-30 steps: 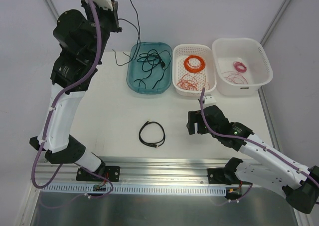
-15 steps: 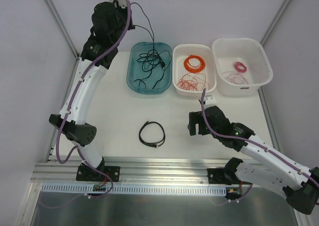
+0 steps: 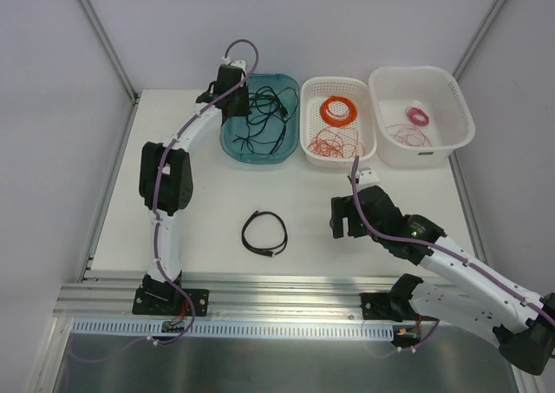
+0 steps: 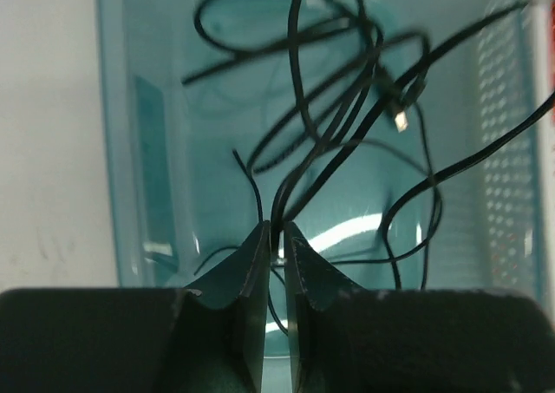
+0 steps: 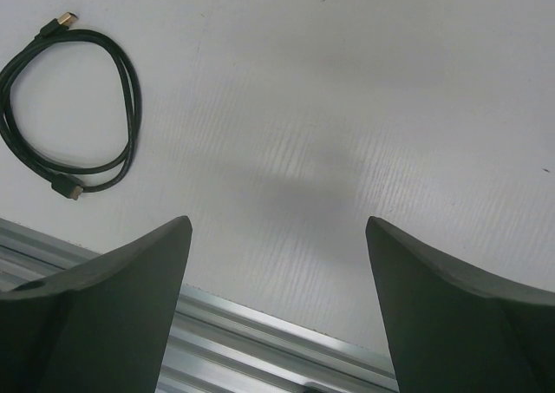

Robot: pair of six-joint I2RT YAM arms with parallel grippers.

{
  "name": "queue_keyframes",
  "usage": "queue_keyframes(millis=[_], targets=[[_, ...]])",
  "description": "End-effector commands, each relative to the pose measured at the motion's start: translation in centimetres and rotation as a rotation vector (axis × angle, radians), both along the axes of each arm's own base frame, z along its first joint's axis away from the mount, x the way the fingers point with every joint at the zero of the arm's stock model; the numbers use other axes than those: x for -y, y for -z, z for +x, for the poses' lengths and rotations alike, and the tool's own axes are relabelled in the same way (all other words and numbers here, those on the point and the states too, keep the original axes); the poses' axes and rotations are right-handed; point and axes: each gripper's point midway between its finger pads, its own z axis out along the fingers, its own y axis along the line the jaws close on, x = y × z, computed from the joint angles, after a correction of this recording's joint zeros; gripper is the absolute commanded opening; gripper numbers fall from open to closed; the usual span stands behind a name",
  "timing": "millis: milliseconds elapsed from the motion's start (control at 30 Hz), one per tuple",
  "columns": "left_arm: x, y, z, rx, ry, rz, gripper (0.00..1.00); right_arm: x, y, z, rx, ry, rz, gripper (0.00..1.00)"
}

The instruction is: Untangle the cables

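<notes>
Left wrist showed the left jaws nearly shut around the black cord [image 4: 347, 122], which ran straight ahead over the teal tub [image 4: 165, 150]; grip unclear.

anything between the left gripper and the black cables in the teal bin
Nothing visible: the left gripper is over the teal bin, its jaws nearly closed on a strand of the black cables.
</notes>
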Motion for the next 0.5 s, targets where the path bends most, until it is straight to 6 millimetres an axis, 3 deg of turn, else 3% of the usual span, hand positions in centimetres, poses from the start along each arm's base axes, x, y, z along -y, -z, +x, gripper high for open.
queue_keyframes(millis=[0, 133, 233, 367, 467], targets=[[2.3, 1.5, -1.4, -0.068, 0.067, -0.097, 0.12, 0.4, -0.4, 0.2, 0.016, 0.007, -0.021, 0.86], [2.2, 3.5, -3.3, -0.136, 0.094, -0.090, 0.17, 0.2, -0.2, 0.4, 0.015, 0.002, -0.028, 0.87], [1.2, 3.4, -5.1, -0.164, 0.070, -0.073, 0.21, -0.2, -0.3, 0.6, 0.016, -0.001, -0.013, 0.86], [0.1, 1.7, -7.7, -0.163, 0.044, -0.077, 0.28, -0.6, -0.5, 0.7, 0.019, -0.005, -0.005, 0.86], [-0.4, -0.3, -9.5, -0.152, 0.044, -0.084, 0.43, -0.8, -0.8, 0.9, 0.026, -0.007, 0.002, 0.86]])
